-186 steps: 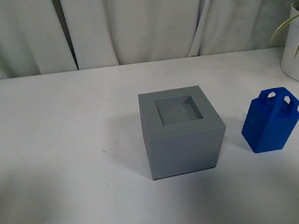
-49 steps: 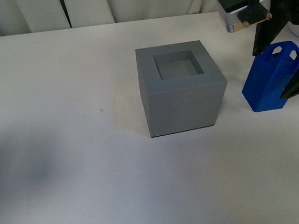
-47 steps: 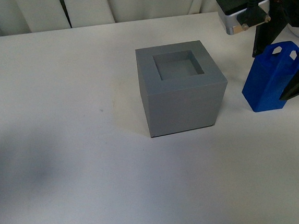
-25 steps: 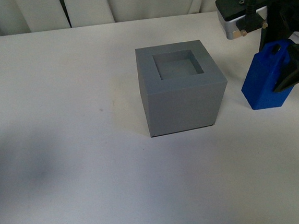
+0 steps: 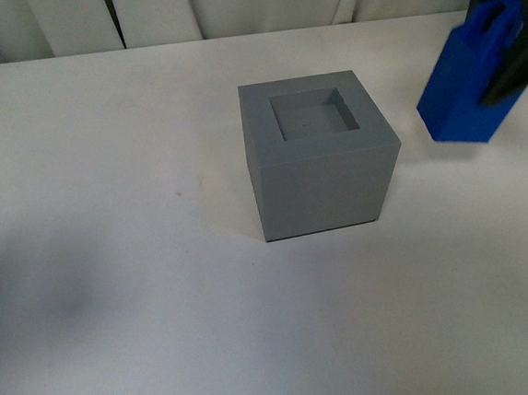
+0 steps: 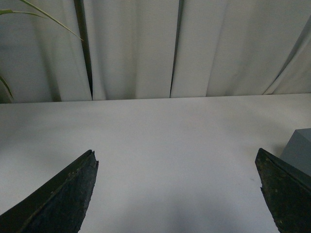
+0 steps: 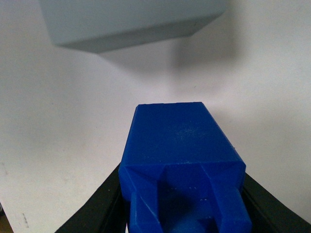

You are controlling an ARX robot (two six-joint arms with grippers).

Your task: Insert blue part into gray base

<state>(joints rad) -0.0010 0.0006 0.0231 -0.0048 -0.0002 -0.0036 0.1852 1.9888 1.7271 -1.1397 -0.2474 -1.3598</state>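
Lift: blue part point(image 5: 463, 88) now off table point(image 5: 109, 220), tilted | right gripper point(image 7: 184, 206) clamps it | left gripper point(image 6: 175, 194) wide, empty

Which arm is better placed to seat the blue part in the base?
Right. The right tool grips the blue part, held off the table beside the base; the left tool is open and empty.
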